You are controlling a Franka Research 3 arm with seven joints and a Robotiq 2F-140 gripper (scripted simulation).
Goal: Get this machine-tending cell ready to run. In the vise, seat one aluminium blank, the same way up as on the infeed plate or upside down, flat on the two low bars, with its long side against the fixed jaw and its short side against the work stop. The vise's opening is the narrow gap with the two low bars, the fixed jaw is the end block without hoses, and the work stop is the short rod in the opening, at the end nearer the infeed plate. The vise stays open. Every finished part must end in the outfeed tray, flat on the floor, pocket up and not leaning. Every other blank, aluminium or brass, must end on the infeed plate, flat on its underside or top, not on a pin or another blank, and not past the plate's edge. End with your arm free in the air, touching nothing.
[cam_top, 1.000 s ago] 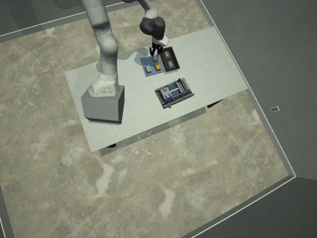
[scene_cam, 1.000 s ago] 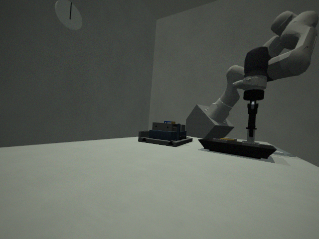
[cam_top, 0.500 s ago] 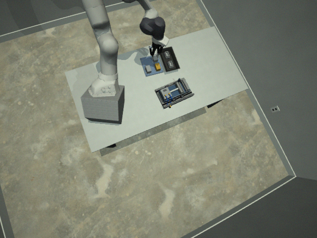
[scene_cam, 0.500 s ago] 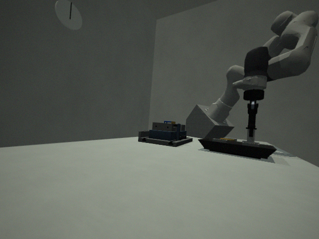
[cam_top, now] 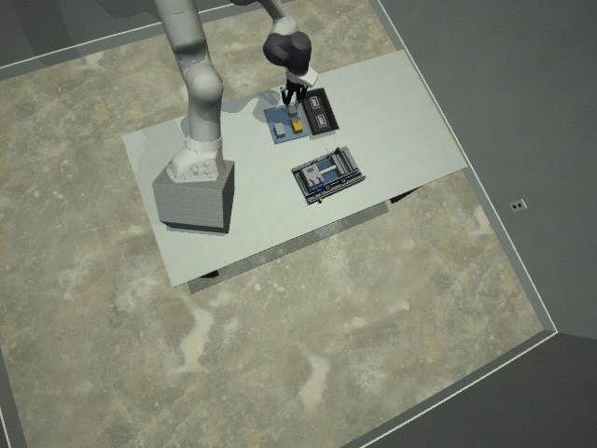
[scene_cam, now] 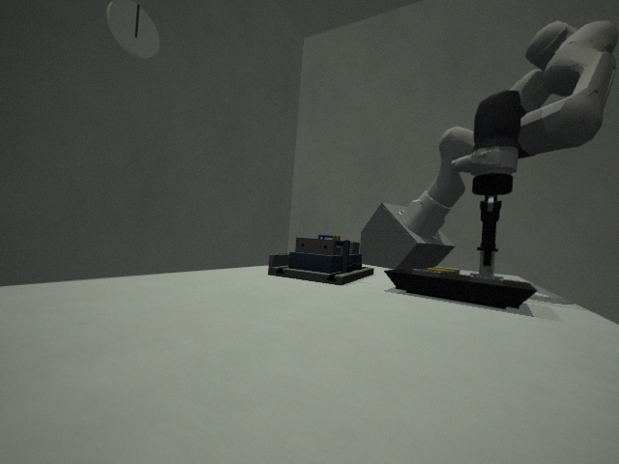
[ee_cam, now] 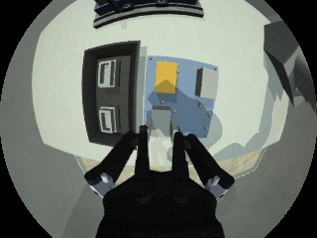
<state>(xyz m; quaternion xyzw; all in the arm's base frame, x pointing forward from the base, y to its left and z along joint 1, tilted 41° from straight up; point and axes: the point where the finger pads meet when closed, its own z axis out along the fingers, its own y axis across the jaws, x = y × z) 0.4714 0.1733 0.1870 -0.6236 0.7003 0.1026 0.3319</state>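
- The black two-fingered pincer (ee_cam: 158, 138) is clamped on a small grey aluminium blank (cam_top: 292, 110), a rectangular block at the far edge of the blue square infeed plate (cam_top: 272, 116) on the pale bench (cam_top: 385, 120).
- A rigid metal block like this should not deform; its smooth faces may slip, so a hold across its two flat sides near the middle looks safest.
- It probably has some weight for its size.
- No brands, labels or writing can be read in any view.
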